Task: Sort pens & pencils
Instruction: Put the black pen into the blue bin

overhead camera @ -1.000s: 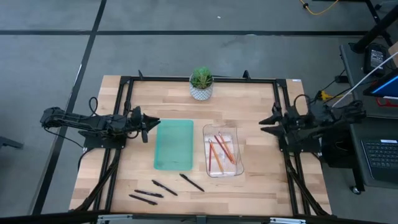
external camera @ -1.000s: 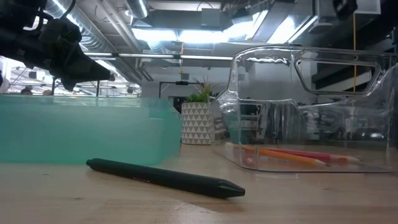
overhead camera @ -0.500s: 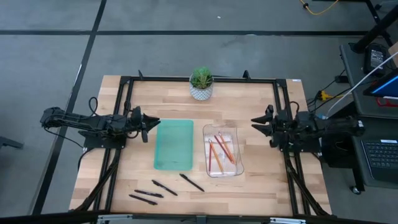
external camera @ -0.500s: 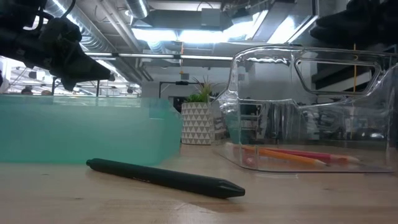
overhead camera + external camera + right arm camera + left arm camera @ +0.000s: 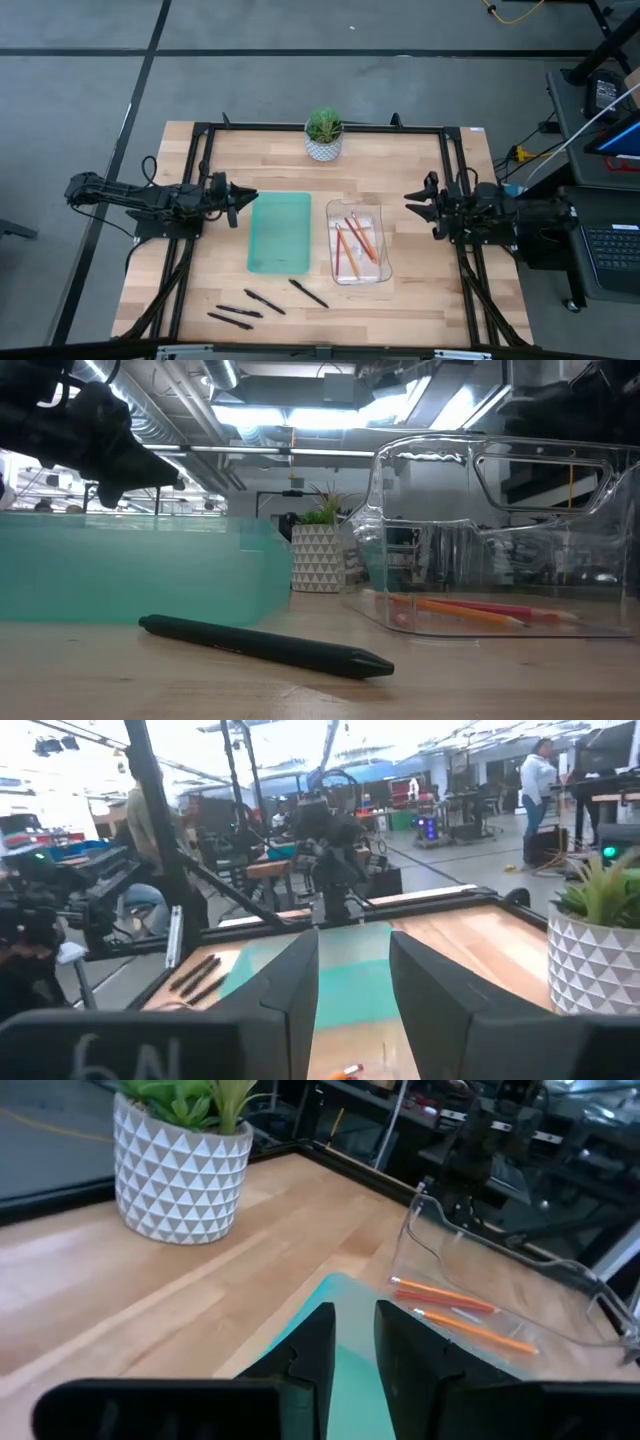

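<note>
One wooden table. Two trays side by side mid-table: one green tray, one clear tray. One potted plant at the far edge. Four pencils, orange and red, inside the clear tray; three pens, black, loose on the wood near the front edge, below the green tray. Left gripper stretched level just left of the green tray, fingers a narrow gap apart, grasping nothing. Right gripper level right of the clear tray, fingers parted, empty.

Even, bright overhead light; shadows soft. Ceiling lights glare in low view's upper middle. Right wrist view blurred, washed out.
</note>
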